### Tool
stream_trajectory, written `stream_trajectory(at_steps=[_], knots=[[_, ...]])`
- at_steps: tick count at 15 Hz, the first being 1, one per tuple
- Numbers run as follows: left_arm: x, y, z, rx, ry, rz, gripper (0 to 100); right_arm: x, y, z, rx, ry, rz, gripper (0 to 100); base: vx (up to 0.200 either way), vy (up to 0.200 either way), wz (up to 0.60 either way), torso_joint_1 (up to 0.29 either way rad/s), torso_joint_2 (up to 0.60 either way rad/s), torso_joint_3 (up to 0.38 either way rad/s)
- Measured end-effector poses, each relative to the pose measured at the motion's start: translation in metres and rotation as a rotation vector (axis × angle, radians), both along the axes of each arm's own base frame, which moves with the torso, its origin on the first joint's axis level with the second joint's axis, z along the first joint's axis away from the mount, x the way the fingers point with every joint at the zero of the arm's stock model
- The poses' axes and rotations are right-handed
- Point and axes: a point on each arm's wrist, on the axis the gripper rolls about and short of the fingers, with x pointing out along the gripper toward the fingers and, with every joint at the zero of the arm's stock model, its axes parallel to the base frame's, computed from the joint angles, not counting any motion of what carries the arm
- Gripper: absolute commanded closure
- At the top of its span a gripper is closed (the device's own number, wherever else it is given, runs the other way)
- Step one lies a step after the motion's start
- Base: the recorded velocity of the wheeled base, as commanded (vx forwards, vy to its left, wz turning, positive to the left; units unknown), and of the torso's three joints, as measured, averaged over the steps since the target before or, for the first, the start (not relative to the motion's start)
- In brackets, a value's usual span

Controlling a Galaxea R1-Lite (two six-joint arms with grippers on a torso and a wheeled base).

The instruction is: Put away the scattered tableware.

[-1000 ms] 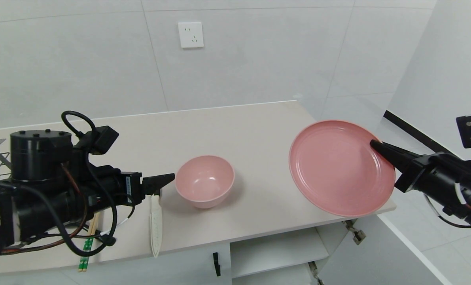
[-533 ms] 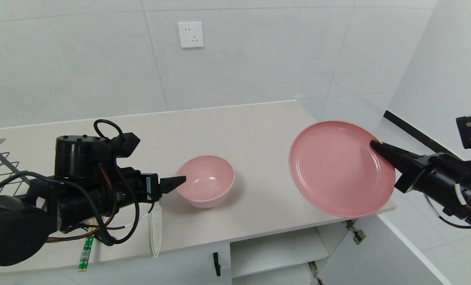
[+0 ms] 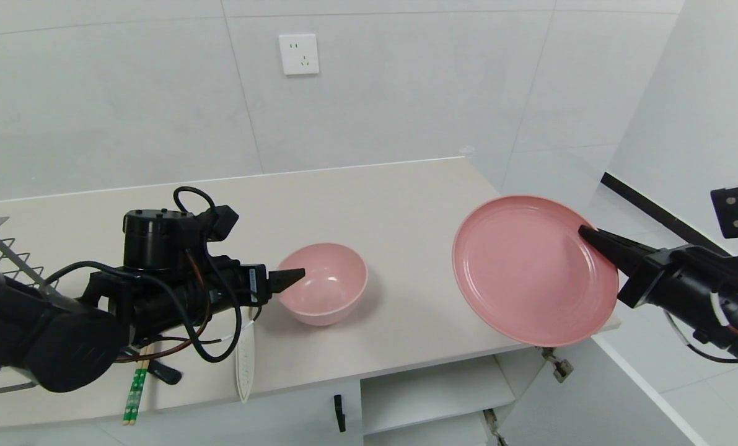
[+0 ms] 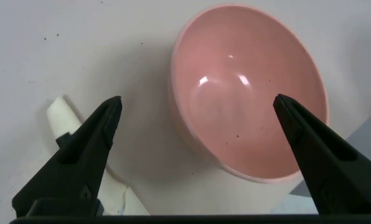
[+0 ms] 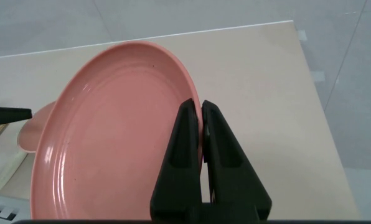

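Toward the bench's front edge sits the pink bowl [image 3: 323, 282], with the left gripper [image 4: 197, 101] spread wide open just above it. Over the front right corner, the right gripper [image 5: 198, 107] is clamped on the tilted pink plate [image 3: 530, 269] at its rim.

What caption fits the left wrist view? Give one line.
Open left hand straddles the rim of the pink bowl, a white knife beside it on the counter.

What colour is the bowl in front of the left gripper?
Plain pink, no pattern. The bowl shows best in the left wrist view.
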Motion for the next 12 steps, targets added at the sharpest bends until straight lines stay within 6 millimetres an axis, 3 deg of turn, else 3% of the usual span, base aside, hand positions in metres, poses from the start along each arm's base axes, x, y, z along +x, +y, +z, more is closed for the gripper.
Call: stream_trajectory(at_steps=[7, 12], knots=[[0.023, -0.010, -0.017, -0.042, -0.007, 0.019, 0, -0.001, -0.003, -0.003, -0.003, 0.011, -0.013, 100, 0.000, 0.000, 0.00, 0.000, 0.00, 0.000], [0.029, -0.018, -0.024, -0.060, 0.024, 0.017, 0, 0.001, -0.003, -0.002, -0.002, 0.009, -0.014, 100, 0.000, 0.000, 0.00, 0.000, 0.00, 0.000]])
